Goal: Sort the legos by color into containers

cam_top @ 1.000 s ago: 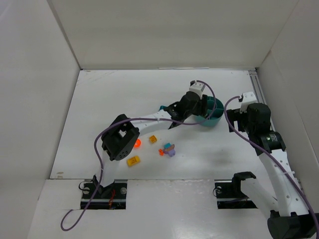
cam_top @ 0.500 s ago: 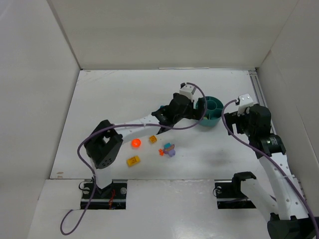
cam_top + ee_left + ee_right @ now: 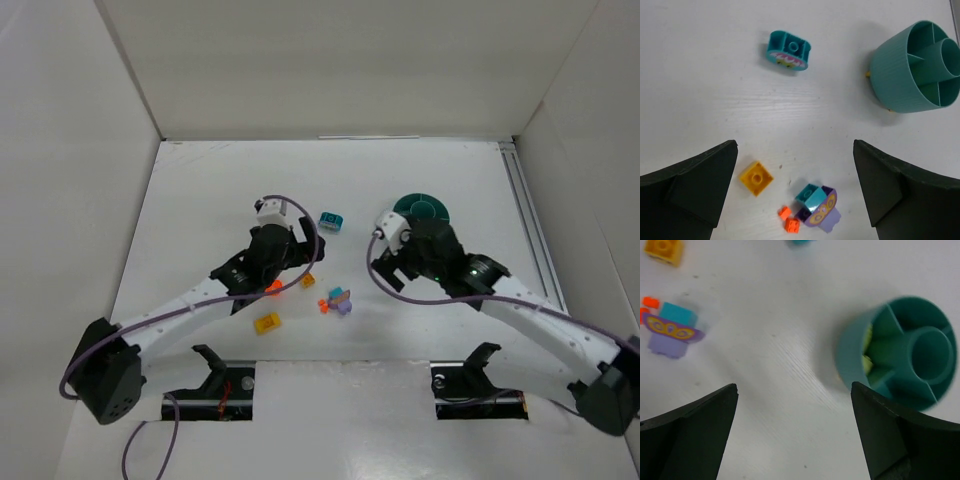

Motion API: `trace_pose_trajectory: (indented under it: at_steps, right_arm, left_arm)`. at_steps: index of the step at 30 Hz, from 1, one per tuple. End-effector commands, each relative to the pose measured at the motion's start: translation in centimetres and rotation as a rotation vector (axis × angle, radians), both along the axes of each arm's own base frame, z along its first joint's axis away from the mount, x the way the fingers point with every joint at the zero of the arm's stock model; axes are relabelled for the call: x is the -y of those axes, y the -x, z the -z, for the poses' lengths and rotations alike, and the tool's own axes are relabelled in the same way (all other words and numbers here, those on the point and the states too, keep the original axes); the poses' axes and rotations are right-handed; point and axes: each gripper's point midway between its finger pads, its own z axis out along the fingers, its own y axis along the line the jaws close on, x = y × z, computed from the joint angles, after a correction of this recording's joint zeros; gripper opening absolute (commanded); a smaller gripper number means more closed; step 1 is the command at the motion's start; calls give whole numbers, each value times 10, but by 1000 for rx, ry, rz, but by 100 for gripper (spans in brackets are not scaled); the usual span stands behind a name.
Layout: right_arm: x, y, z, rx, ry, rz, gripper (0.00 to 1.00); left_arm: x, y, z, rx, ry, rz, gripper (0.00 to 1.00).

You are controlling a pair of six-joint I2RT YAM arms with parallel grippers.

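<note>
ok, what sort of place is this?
Probably a lab test cell, not a home or factory: a white table boxed in by blank white walls, two arms bolted at its near edge, only toy bricks and a bowl on it.

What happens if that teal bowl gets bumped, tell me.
Probably slides easily: the teal bowl looks like thin, light plastic on a smooth white table. Pushed near its rim it might tip, spilling the yellow-green bricks inside. Its ribbed wall should resist slipping.
</note>
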Motion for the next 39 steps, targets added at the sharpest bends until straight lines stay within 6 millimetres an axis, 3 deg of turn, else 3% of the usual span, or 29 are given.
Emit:
trace_pose_trajectory:
  at_steps: [1, 2, 3, 4, 6, 7, 9, 10, 12, 15, 23, 26, 39]
  right_arm:
    - [-68, -12, -22, 81, -75, -89, 99]
    - [-87, -8, -16, 65, -81, -141, 99]
    - [-108, 0, -11, 46, -86, -184, 99]
    - [-128, -4, 4, 17, -73, -198, 99]
    - [-148, -2, 21, -24, -49, -230, 99]
    - [-166, -2, 36, -58, -34, -249, 99]
    - [-186, -5, 55, -109, -30, -255, 96]
    - [-190, -6, 49, -105, -43, -263, 96]
    - [-200, -4, 69, -144, -40, -263, 95]
    - [-220, -4, 77, -180, -81, -299, 94]
    - [-244, 1, 111, -268, -94, -283, 90]
    - [-244, -6, 118, -279, -105, -212, 87]
    - [-248, -13, 135, -305, -109, -136, 60]
  left_arm:
    - [-37, 15, -6, -38, 76, -188, 100]
    - [-50, 22, 2, -70, 56, -236, 100]
    - [-58, 28, -3, -66, 85, -263, 100]
    - [-62, 31, -5, -72, 105, -284, 100]
    - [-78, 39, -8, -77, 138, -341, 100]
    - [-84, 43, 0, -88, 132, -358, 100]
    - [-93, 50, 0, -93, 149, -392, 100]
    - [-97, 52, 2, -90, 144, -400, 100]
    - [-99, 54, -1, -87, 159, -403, 100]
    - [-102, 58, 2, -86, 160, -403, 100]
    - [-112, 61, 3, -83, 145, -433, 100]
    - [-112, 61, 4, -93, 158, -445, 100]
    - [-117, 63, 2, -83, 185, -472, 100]
